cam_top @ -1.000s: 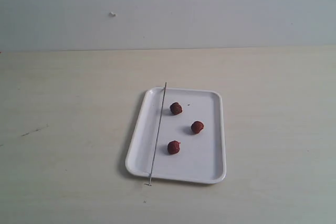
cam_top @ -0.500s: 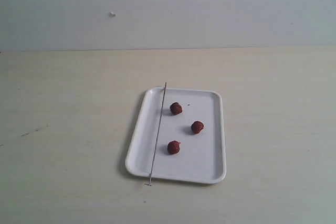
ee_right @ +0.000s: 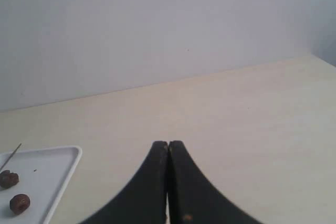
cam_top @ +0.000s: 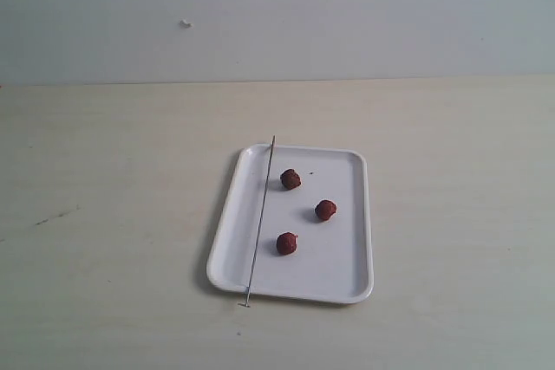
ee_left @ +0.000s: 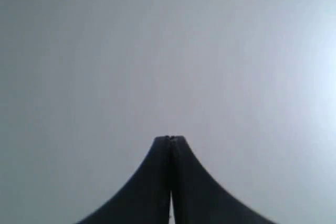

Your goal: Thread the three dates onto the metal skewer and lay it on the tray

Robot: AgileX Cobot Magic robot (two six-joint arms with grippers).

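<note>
The white tray (cam_top: 347,279) lies on the table in the exterior view, with three dark reddish-brown dates on it: one far (cam_top: 290,179), one in the middle (cam_top: 325,210), one near (cam_top: 286,243). The thin metal skewer (cam_top: 261,220) lies lengthwise over the tray's left part, its bent end off the near edge. Neither arm shows in the exterior view. My left gripper (ee_left: 169,138) is shut with nothing in it, facing a blank grey surface. My right gripper (ee_right: 168,143) is shut and empty above the table; the tray's corner (ee_right: 63,153) and two dates (ee_right: 19,203) sit off to one side.
The pale wooden table (cam_top: 113,214) spreads wide around the tray. A grey wall (cam_top: 347,15) stands behind it, carrying a small white speck (cam_top: 185,23). A faint dark scuff (cam_top: 54,216) marks the tabletop on the left.
</note>
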